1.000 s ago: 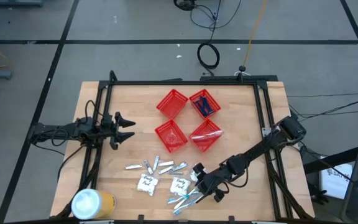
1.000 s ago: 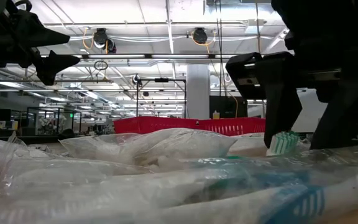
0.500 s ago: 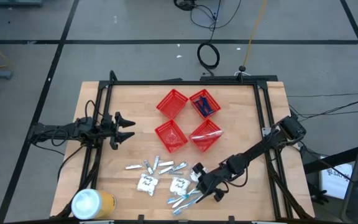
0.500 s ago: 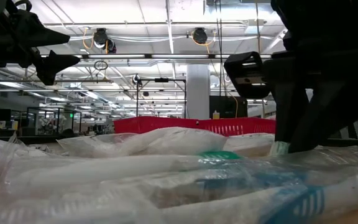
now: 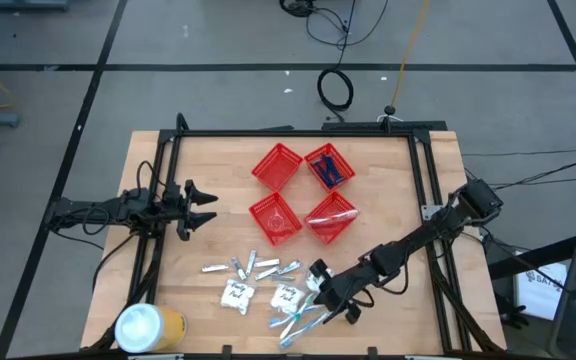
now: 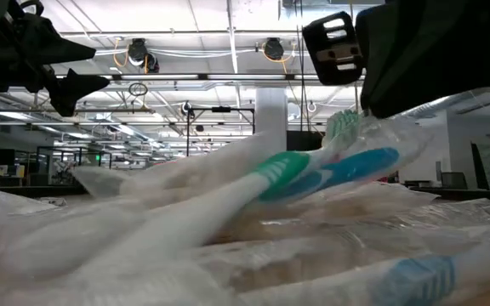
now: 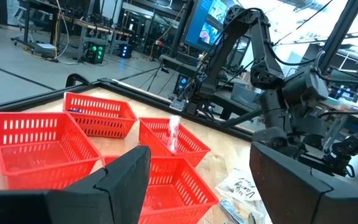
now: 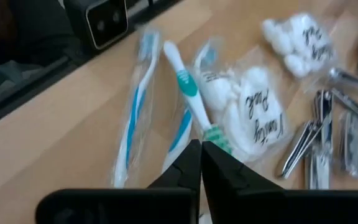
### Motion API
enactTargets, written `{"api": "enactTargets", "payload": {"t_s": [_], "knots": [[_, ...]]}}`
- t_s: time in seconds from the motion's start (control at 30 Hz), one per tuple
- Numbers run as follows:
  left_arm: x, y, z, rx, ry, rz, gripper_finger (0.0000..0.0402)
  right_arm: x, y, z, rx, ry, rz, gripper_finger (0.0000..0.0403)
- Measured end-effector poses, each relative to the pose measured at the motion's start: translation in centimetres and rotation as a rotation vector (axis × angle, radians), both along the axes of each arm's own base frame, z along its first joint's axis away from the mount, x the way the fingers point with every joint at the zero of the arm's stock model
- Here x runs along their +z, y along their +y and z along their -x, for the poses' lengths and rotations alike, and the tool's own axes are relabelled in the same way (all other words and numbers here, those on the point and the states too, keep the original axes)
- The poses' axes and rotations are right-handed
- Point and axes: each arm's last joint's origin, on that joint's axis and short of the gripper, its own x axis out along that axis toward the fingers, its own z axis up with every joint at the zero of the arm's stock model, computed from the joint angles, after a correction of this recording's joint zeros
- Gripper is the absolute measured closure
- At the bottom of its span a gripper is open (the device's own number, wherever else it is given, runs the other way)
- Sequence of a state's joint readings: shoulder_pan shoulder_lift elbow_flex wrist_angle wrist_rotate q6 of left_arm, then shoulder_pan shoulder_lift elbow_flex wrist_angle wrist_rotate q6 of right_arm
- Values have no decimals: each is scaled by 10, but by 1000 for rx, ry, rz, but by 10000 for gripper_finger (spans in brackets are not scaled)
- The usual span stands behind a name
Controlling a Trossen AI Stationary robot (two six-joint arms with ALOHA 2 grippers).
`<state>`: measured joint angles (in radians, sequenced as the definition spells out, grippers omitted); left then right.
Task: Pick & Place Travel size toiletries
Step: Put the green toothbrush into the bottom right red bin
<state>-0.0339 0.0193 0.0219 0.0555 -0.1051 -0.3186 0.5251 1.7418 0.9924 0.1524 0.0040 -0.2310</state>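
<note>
Right now the right gripper point(image 5: 320, 297) is pinching shut on the brush-head end of a green toothbrush point(image 8: 190, 103), its fingers point(image 8: 219, 167) meeting on the clear wrapper, at the near edge of the table point(image 5: 388, 180) among the loose toiletries. From table height the toothbrush is tilting, head end raised under the gripper and handle end sloping down toward the pile, so it looks as if it is being held by 1 end only.

Judging by its look, this toothbrush is handling as a very light, stiff stick inside a thin, slippery film. A pinch near the head is leaving the long handle to swing, and the film could be sliding over the plastic inside; a hold nearer the middle would be balancing it better. At least 2 blue toothbrushes point(image 8: 133, 118) are lying just beside it in similar wrappers, touching or overlapping it, so crinkled film may be dragging a neighbour along.

Beside them, 3 cotton sachets point(image 8: 253, 112) are looking soft and squashy, easy to pinch anywhere, while the small metal clippers point(image 8: 306, 146) nearby are rigid and smooth.

Meanwhile the left gripper point(image 5: 200, 205) is hovering wide open and empty at the table's left side, well apart from the pile. Ahead of it, 4 red baskets point(image 5: 276, 165) are sitting mid-table.
</note>
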Motion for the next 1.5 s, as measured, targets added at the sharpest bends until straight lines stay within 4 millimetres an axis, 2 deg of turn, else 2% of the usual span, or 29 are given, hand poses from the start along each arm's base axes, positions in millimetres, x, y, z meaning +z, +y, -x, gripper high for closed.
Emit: {"api": "enactTargets", "payload": {"t_s": [0.4, 0.5, 0.73, 0.87, 1.17, 1.37, 1.5], "knots": [[0, 0, 0, 0, 0, 0, 131, 1, 1, -1, 10, -13, -2, 383], [0, 0, 0, 0, 0, 0, 131, 1, 1, -1, -16, 5, -33, 355], [0, 0, 0, 0, 0, 0, 131, 0, 4, -6, -36, -32, -87, 255], [0, 0, 0, 0, 0, 0, 131, -11, 7, -12, -43, -43, -101, 230], [0, 0, 0, 0, 0, 0, 131, -44, 1, -17, -64, 51, -39, 253], [0, 0, 0, 0, 0, 0, 131, -54, -9, -18, -93, 120, -4, 275], [0, 0, 0, 0, 0, 0, 131, -54, -10, -17, -99, 137, -6, 312]]}}
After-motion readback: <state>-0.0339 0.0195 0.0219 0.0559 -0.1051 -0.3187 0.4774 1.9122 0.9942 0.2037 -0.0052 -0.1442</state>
